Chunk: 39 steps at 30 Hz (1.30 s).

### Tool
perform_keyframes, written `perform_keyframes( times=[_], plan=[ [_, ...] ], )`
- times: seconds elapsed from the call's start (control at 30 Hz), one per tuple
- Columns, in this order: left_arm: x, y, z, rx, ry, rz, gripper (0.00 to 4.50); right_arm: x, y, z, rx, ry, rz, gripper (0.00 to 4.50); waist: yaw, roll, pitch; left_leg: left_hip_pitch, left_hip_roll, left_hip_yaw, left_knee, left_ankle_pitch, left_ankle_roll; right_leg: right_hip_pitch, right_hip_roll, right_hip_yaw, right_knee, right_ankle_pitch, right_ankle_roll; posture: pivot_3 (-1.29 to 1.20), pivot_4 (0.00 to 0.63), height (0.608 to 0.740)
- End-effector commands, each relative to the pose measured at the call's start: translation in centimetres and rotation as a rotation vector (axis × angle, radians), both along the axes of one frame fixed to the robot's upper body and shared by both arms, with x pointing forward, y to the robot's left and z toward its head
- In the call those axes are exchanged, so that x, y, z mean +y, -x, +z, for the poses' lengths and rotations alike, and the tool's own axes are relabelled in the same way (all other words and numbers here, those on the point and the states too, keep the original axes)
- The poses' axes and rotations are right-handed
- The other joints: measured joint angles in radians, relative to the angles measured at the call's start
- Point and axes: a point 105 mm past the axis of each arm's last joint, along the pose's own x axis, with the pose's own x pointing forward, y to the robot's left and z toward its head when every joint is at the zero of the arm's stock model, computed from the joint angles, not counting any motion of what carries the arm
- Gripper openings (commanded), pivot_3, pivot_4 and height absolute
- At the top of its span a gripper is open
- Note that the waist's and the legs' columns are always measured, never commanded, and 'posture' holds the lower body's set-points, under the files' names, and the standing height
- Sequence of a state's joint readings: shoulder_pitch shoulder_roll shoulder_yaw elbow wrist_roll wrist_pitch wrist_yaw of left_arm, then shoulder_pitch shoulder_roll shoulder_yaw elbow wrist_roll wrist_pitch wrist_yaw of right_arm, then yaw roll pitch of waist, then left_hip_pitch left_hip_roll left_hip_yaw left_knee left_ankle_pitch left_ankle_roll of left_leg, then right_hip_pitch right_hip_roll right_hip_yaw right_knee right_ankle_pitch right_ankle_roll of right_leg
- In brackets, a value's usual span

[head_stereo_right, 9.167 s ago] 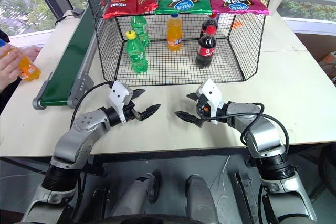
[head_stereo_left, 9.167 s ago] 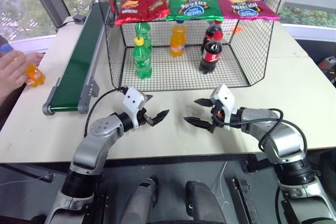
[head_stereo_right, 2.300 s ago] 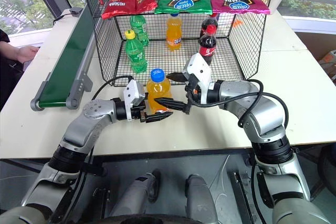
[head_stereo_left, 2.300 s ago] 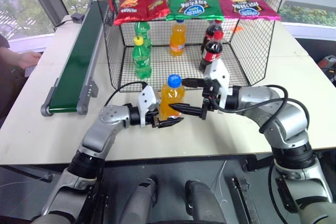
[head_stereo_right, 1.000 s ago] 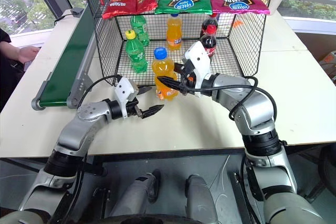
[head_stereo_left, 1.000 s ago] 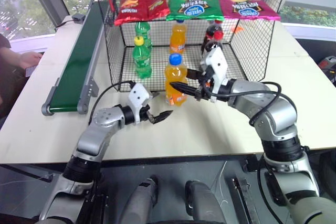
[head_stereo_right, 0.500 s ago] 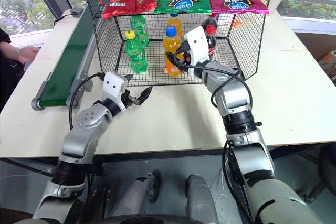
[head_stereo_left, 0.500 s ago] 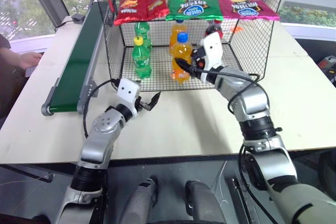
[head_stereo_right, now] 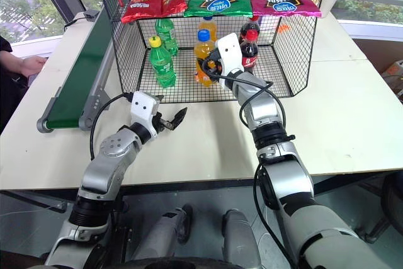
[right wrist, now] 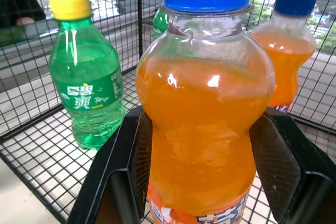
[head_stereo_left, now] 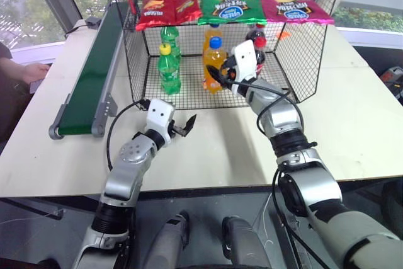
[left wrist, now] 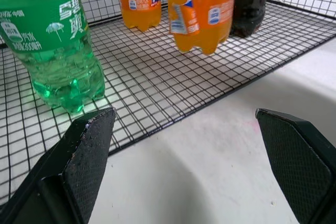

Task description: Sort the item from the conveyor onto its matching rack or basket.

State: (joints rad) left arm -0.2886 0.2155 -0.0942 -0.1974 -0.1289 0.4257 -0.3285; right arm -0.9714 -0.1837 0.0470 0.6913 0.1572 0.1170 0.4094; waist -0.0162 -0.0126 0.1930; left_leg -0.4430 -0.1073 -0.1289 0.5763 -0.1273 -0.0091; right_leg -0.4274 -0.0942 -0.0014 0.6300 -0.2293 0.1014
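**Orange soda carried into the wire cage**

While its jaws grip the orange soda bottle (head_stereo_left: 214,65) by the body, the right gripper (head_stereo_left: 221,75) holds it upright just above the mesh floor inside the black wire cage (head_stereo_left: 308,61), directly in front of a second orange bottle (right wrist: 286,72), likely its match. Green bottles (head_stereo_left: 168,69) and cola bottles (head_stereo_left: 258,45) stand either side. The left gripper (head_stereo_left: 182,126) hovers before the cage, jaws apart and empty. Chip bags (head_stereo_left: 228,2) lie on the cage top; I cannot read their labels. The conveyor (head_stereo_left: 94,74) runs beside the cage.
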Motion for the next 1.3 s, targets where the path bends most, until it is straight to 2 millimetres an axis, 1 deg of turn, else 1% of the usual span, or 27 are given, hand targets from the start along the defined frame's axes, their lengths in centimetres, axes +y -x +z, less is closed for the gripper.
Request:
perform_keyframes(
  times=[0.03,0.37,0.43,0.47,0.5,0.53,0.7,0.93,1.03,1.13,1.3],
  plan=[
    [-0.3,0.3,1.2,-0.046,0.000,-0.016,4.44,0.5,-0.2,4.1,-0.136,-0.050,0.010,2.16,-0.001,0.000,0.000,0.000,0.000,0.000,0.000,0.000,0.000,0.000,0.000,0.000,0.000,0.000,0.000,0.00,0.150,0.738],
    [-0.2,0.3,1.2,-0.047,-0.007,-0.014,4.44,0.4,-0.8,3.2,-0.127,-0.054,0.002,2.16,-0.002,0.000,0.000,0.000,0.000,0.000,0.000,0.000,0.000,0.000,0.000,0.000,0.000,0.000,0.000,0.00,0.150,0.738],
    [-0.2,0.3,1.3,-0.048,-0.008,-0.014,4.50,0.3,-0.9,3.0,-0.122,-0.052,0.001,3.16,-0.002,0.000,0.000,0.000,0.000,0.000,0.000,0.000,0.000,0.000,0.000,0.000,0.000,0.000,0.000,0.00,0.150,0.738],
    [-0.1,0.3,1.3,-0.049,-0.008,-0.014,4.50,0.3,-0.9,2.9,-0.122,-0.051,0.001,3.53,-0.002,0.000,0.000,0.000,0.000,0.000,0.000,0.000,0.000,0.000,0.000,0.000,0.000,0.000,0.000,0.00,0.150,0.738],
    [-0.1,0.2,1.3,-0.049,-0.009,-0.014,4.50,0.3,-0.9,2.8,-0.121,-0.050,0.001,4.06,-0.002,0.000,0.000,0.000,0.000,0.000,0.000,0.000,0.000,0.000,0.000,0.000,0.000,0.000,0.000,0.00,0.150,0.738],
    [-0.1,0.2,1.3,-0.050,-0.009,-0.013,4.50,0.3,-0.9,2.8,-0.119,-0.049,0.002,4.48,-0.002,0.000,0.000,0.000,0.000,0.000,0.000,0.000,0.000,0.000,0.000,0.000,0.000,0.000,0.000,0.00,0.150,0.738],
    [0.0,0.1,1.3,-0.052,-0.010,-0.010,4.50,0.5,-0.8,2.7,-0.120,-0.045,0.014,4.48,-0.003,0.000,0.000,0.001,0.000,0.000,0.000,0.000,0.000,0.000,0.001,0.000,0.001,0.000,0.000,0.00,0.150,0.738],
    [0.0,0.0,1.3,-0.051,-0.009,-0.011,4.50,0.3,-0.6,3.3,-0.132,-0.030,0.027,4.48,-0.003,0.000,0.000,0.001,0.000,0.000,0.000,0.000,0.000,0.000,0.001,0.001,0.001,0.000,0.000,0.00,0.150,0.738],
    [-0.1,0.1,1.3,-0.050,-0.007,-0.013,4.50,-0.1,-0.3,3.6,-0.136,-0.014,0.035,4.48,-0.002,0.000,0.000,0.001,0.000,0.000,0.000,0.000,0.000,0.000,0.001,0.001,0.001,0.000,0.000,0.00,0.150,0.738],
    [-0.2,0.1,1.2,-0.048,-0.006,-0.017,4.50,-1.0,0.0,3.6,-0.133,0.004,0.038,4.48,0.000,0.000,0.000,0.001,0.000,0.000,0.000,0.000,0.000,0.000,0.001,0.001,0.001,0.000,0.000,0.00,0.150,0.738],
    [-0.4,0.2,1.0,-0.041,-0.012,-0.032,4.50,-2.2,1.1,3.2,-0.121,0.049,0.055,4.48,0.002,0.000,0.000,0.001,0.000,0.000,0.000,0.000,-0.001,0.000,0.000,0.001,0.001,0.000,0.000,0.00,0.150,0.738]
  ],
)
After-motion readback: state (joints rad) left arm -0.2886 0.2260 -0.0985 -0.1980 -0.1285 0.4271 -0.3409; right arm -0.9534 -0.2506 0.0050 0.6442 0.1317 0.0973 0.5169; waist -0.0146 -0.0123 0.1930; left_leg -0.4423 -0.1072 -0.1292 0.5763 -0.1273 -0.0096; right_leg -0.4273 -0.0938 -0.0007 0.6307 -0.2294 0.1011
